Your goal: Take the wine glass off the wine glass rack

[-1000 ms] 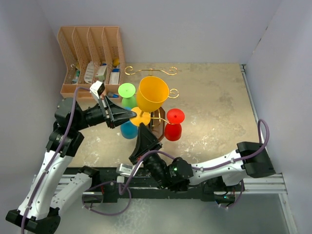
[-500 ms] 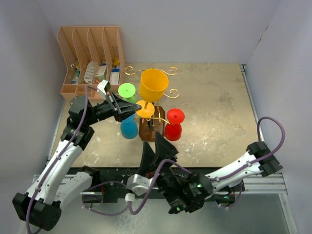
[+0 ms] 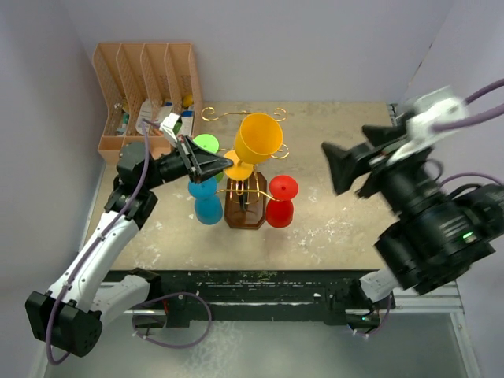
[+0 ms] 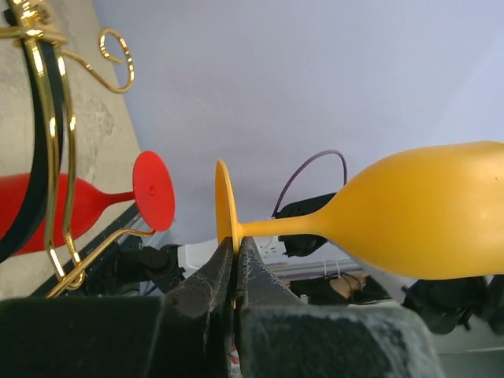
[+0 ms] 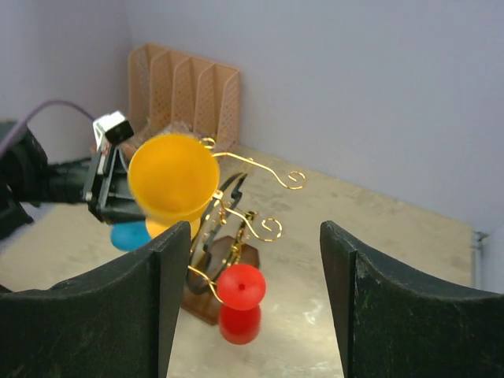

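My left gripper (image 3: 226, 166) is shut on the flat foot of the yellow wine glass (image 3: 258, 138), which it holds tilted just above the wine glass rack (image 3: 244, 206). In the left wrist view the jaws pinch the foot's rim at the left gripper (image 4: 235, 246). The stem and bowl of the yellow glass (image 4: 425, 209) run out to the right, clear of the gold wire arms (image 4: 53, 157). My right gripper (image 3: 340, 168) is raised high on the right, open and holding nothing. From there the right gripper (image 5: 253, 232) looks down on the yellow glass (image 5: 173, 177) and the rack base (image 5: 206, 305).
A red glass (image 3: 281, 201) hangs from a rack arm on the right. A green glass (image 3: 206, 144) and a blue glass (image 3: 208, 208) hang on the left. The peach file organiser (image 3: 150, 87) stands at the back left. Walls close in the table's back and sides.
My right gripper has opened, and its arm has swung from low in front of the rack up to the right. My left gripper has carried the yellow glass slightly back and right.
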`<state>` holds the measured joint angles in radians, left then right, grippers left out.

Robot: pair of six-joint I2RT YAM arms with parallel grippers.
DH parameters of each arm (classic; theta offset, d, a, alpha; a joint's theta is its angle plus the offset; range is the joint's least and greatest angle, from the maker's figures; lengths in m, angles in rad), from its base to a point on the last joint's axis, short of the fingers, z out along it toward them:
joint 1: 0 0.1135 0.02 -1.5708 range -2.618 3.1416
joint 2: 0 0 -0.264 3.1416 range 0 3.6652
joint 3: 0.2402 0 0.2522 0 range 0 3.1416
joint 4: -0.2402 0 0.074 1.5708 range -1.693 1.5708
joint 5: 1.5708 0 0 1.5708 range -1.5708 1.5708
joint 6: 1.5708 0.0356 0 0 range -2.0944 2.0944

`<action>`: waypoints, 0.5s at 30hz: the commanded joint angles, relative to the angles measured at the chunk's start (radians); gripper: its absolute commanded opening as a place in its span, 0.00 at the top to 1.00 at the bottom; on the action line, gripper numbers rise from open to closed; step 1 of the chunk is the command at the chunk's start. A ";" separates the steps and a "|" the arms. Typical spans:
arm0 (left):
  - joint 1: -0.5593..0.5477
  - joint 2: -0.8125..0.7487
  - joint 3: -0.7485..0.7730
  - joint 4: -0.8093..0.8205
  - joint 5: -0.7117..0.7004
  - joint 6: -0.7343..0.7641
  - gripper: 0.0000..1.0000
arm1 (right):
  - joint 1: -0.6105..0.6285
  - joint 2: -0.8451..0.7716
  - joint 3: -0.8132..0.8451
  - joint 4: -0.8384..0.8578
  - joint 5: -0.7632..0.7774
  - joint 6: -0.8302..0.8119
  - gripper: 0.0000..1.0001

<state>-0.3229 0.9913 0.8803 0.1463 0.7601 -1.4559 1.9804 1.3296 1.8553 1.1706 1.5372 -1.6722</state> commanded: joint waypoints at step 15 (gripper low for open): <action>-0.007 -0.088 0.078 -0.047 -0.003 0.200 1.00 | -0.321 0.009 0.169 -0.524 -0.204 0.356 0.17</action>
<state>-0.3237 0.9615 0.9413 0.0872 0.7712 -1.2945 1.8248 1.2545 2.0037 0.8276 1.4883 -1.4090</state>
